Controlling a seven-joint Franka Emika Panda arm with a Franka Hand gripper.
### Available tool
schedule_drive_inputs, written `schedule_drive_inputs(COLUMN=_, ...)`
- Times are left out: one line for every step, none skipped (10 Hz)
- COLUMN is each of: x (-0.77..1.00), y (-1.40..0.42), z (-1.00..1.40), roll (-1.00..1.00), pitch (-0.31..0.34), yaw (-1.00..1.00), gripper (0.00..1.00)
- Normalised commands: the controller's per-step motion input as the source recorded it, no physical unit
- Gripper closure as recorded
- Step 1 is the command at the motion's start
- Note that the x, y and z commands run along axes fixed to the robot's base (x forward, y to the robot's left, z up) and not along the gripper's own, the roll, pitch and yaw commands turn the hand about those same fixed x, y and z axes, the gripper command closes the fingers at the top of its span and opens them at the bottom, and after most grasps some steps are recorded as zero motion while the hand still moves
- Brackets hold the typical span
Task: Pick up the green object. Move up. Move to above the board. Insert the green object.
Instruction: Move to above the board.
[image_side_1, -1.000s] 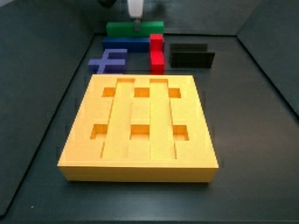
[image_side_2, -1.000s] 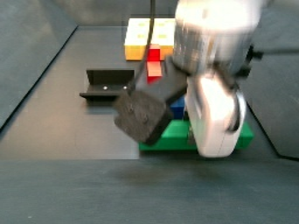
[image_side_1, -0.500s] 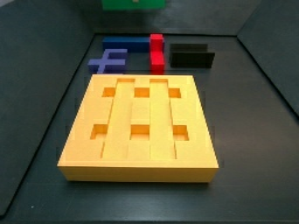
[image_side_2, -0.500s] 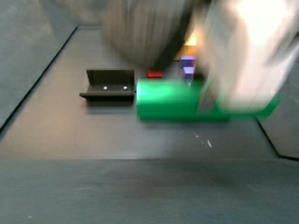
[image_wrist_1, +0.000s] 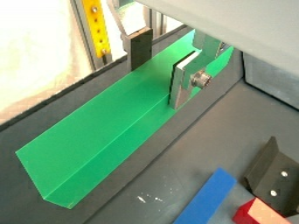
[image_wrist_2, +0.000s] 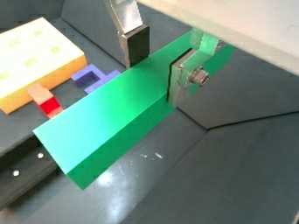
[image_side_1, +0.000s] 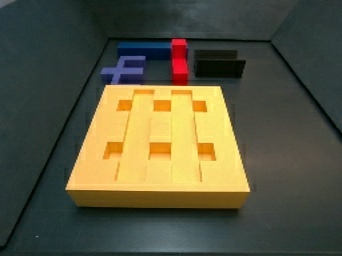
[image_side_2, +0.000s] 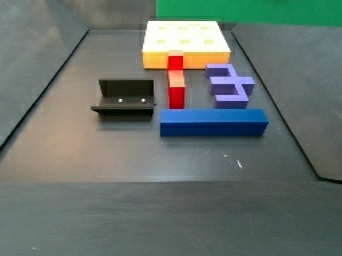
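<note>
One pincer pinches the single green object across its width in both wrist views | side view: green object only a strip at the top edge | one board, one red bar, two blue pieces, one fixture on the table.

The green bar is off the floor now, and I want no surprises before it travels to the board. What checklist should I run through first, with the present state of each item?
1. Grip: the gripper has a finger on each side of the green bar in both wrist views: ok.
2. Lift height: the bar hangs above the floor, to one side of the blue block and red bar: ok.
3. Bar level in the grip: cannot tell.
4. Board grooves and holes free of pieces in a side view: ok.
5. Gripper position over the board: only a green strip shows at a side view's edge: cannot tell.
</note>
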Motion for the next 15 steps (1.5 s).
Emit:
schedule_drive_inputs(x=0.05, y=0.01, z=0.19, roll=-0.01, pitch=0.089, yaw=0.00, gripper=1.00)
schedule_drive_inputs(x=0.13, y=-1.40, z=0.14, roll=-0.01, pitch=0.050, yaw=1.00, gripper=1.00)
schedule_drive_inputs(x=0.12, y=-1.40, z=0.12, roll=-0.01, pitch=0.048, yaw=1.00, gripper=1.00)
schedule_drive_inputs(x=0.11, y=-1.40, z=0.12, roll=0.00, pitch=0.040, yaw=1.00, gripper=1.00)
schedule_drive_inputs(x=0.11, y=-1.40, z=0.12, roll=-0.01, pitch=0.038, yaw=1.00, gripper=1.00)
schedule_drive_inputs(x=0.12, y=-1.40, z=0.13, roll=-0.01, pitch=0.041, yaw=1.00, gripper=1.00)
schedule_drive_inputs(x=0.12, y=-1.40, z=0.13, roll=0.00, pitch=0.042, yaw=1.00, gripper=1.00)
schedule_drive_inputs(x=0.11, y=-1.40, z=0.13, roll=0.00, pitch=0.041, yaw=1.00, gripper=1.00)
schedule_drive_inputs(x=0.12, y=-1.40, z=0.14, roll=0.00, pitch=0.042, yaw=1.00, gripper=1.00)
schedule_drive_inputs(x=0.12, y=-1.40, z=0.15, roll=0.00, pitch=0.050, yaw=1.00, gripper=1.00)
schedule_drive_inputs(x=0.13, y=-1.40, z=0.15, roll=0.00, pitch=0.055, yaw=1.00, gripper=1.00)
schedule_drive_inputs(x=0.15, y=-1.40, z=0.16, roll=0.01, pitch=0.073, yaw=1.00, gripper=1.00)
schedule_drive_inputs(x=0.18, y=-1.40, z=0.16, roll=0.01, pitch=0.089, yaw=1.00, gripper=1.00)
schedule_drive_inputs(x=0.22, y=-1.40, z=0.17, roll=0.01, pitch=0.110, yaw=1.00, gripper=1.00)
schedule_drive_inputs(x=0.17, y=-0.83, z=0.11, roll=0.02, pitch=0.139, yaw=1.00, gripper=1.00)
